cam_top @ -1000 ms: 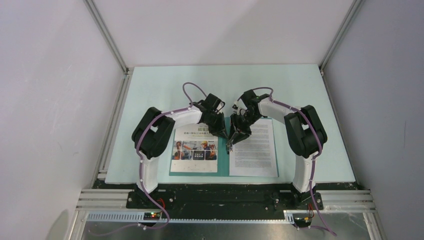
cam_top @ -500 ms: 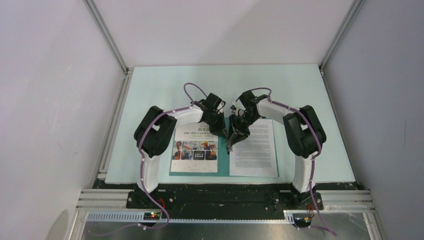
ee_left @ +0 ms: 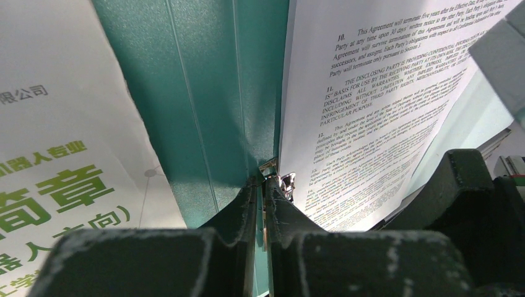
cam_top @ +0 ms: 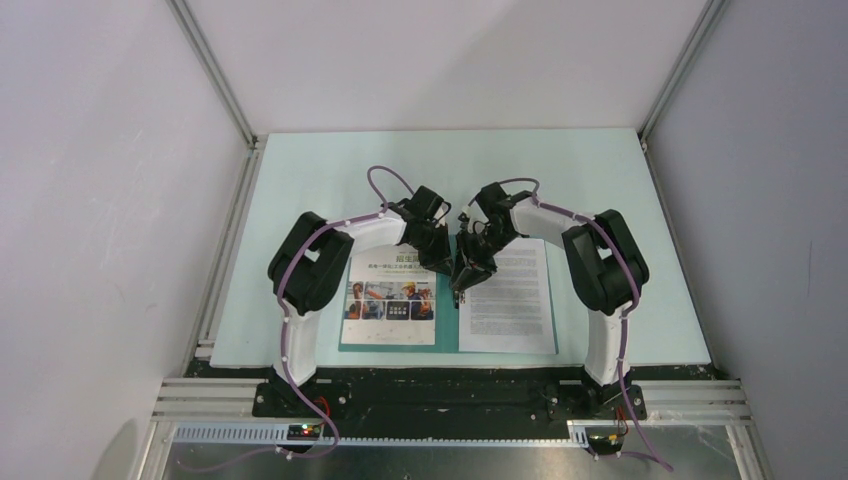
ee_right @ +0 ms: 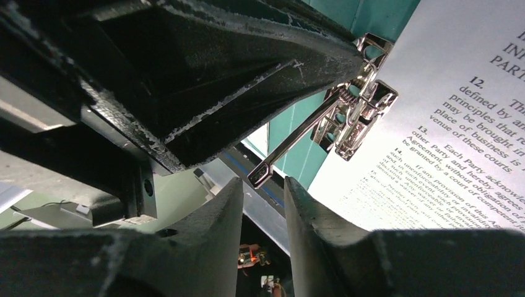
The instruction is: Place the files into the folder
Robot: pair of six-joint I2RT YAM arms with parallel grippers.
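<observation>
The teal folder point(cam_top: 447, 332) lies open near the table's front edge. The brochure file point(cam_top: 390, 300) rests on its left half and the black-text file point(cam_top: 510, 300) on its right half. Both grippers meet at the top of the spine. My left gripper point(ee_left: 266, 180) is shut there, its tips pinching a thin metal edge of the folder's clip point(ee_left: 286, 183). In the right wrist view the clip point(ee_right: 353, 117) stands raised. Its lever end hangs just above the gap of my right gripper point(ee_right: 263, 182), which is open and touches nothing.
The pale green table point(cam_top: 330, 170) has grey walls on three sides. A black base rail point(cam_top: 450, 395) runs along its near edge. The two arms arch inward over the upper part of the folder, close together.
The left jaws have closed to a narrow slit at the clip. The right gripper has edged left towards the spine, its jaws slightly narrower. The sheets and the folder have not moved.
</observation>
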